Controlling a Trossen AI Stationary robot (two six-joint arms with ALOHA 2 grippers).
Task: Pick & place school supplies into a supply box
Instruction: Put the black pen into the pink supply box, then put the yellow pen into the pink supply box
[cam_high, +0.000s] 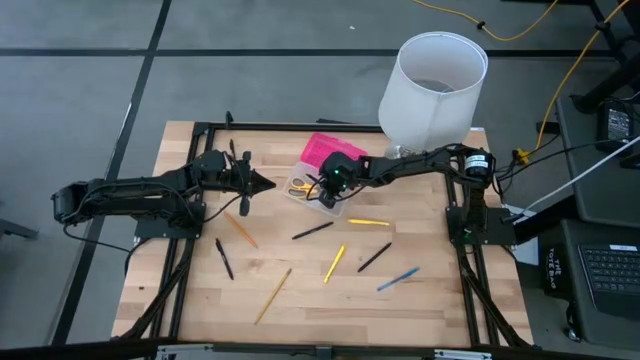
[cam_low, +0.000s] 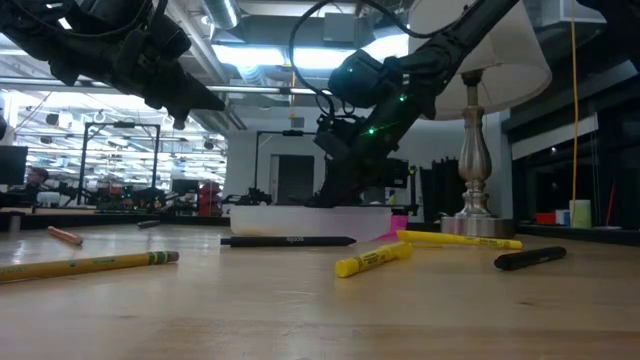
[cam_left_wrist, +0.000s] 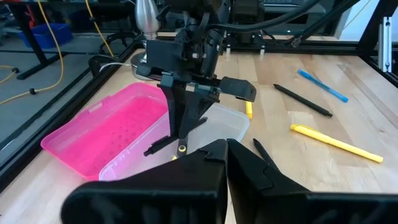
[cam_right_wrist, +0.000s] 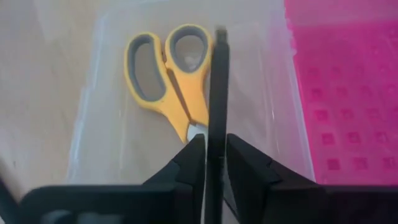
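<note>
From above, the right gripper (cam_high: 331, 186) hangs over the supply box (cam_high: 322, 166); left gripper (cam_high: 262, 184) closed, empty, beside it. Right wrist view: fingers pinch a black pen (cam_right_wrist: 217, 112) over the scissors (cam_right_wrist: 168, 81) in the clear half. Light, stiff, slick: hold mid-shaft.

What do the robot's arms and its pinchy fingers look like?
Both arms are dark, nearly black, built from chunky jointed pieces with black cables running along them. The right arm shows small green lights near its wrist. The left gripper and the right gripper each end in two flat, wedge-shaped black fingers.
</note>
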